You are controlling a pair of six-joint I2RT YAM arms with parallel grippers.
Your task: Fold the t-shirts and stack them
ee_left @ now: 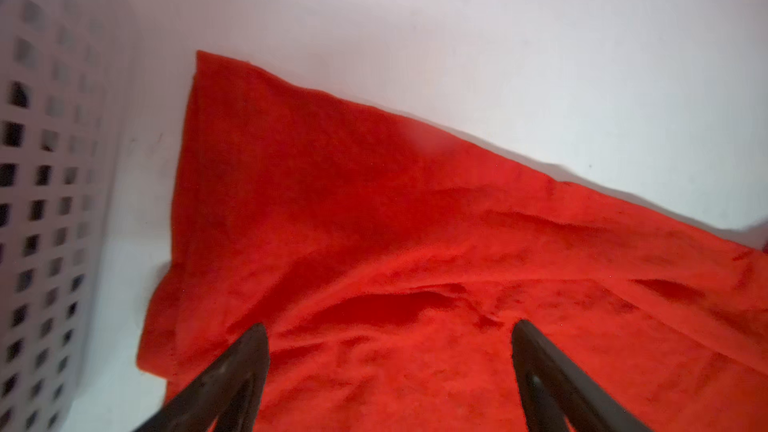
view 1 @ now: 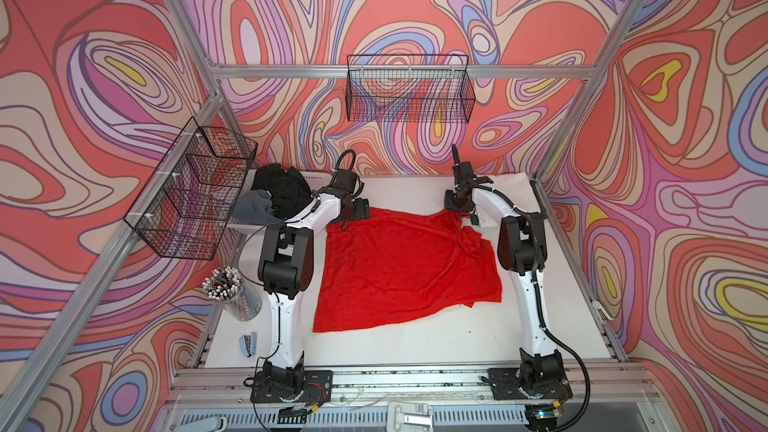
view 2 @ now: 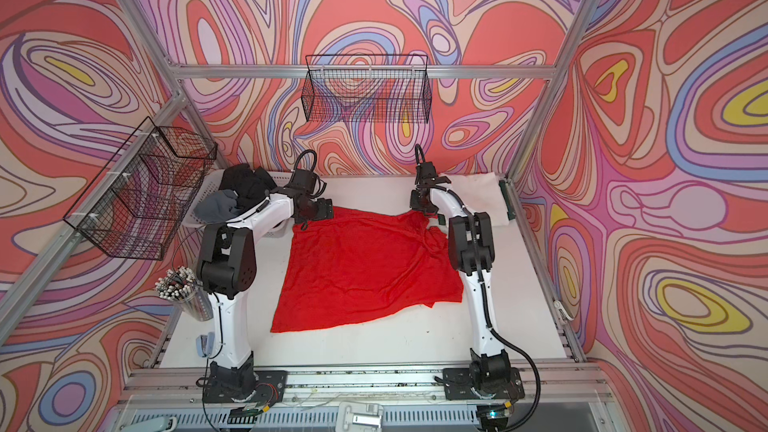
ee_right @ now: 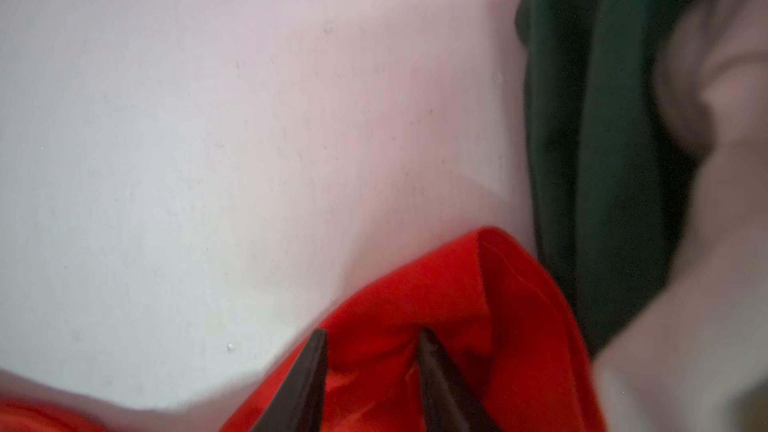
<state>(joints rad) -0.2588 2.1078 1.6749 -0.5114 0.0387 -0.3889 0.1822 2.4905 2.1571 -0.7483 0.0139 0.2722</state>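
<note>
Five t-shirts: one red t-shirt (view 1: 399, 268) spread on the table (view 1: 395, 347), one black t-shirt (view 1: 282, 187) and one grey t-shirt (view 1: 255, 205) heaped in one white basket (view 1: 320, 178), one dark green t-shirt (ee_right: 602, 160) and one white t-shirt (view 2: 482, 193) far right. Two tools: left tool (ee_left: 389, 324) gaping above the red far-left corner, right tool (ee_right: 372, 336) partly open at its far-right corner.

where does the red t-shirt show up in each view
In a top view: red t-shirt spread over the white table's middle.
In a top view: red t-shirt, same central spot.
Left wrist: beneath the open left gripper, beside the white basket.
Right wrist: bunched at the right gripper, beside a dark green shirt.
Shared landmark: the white table.
</note>
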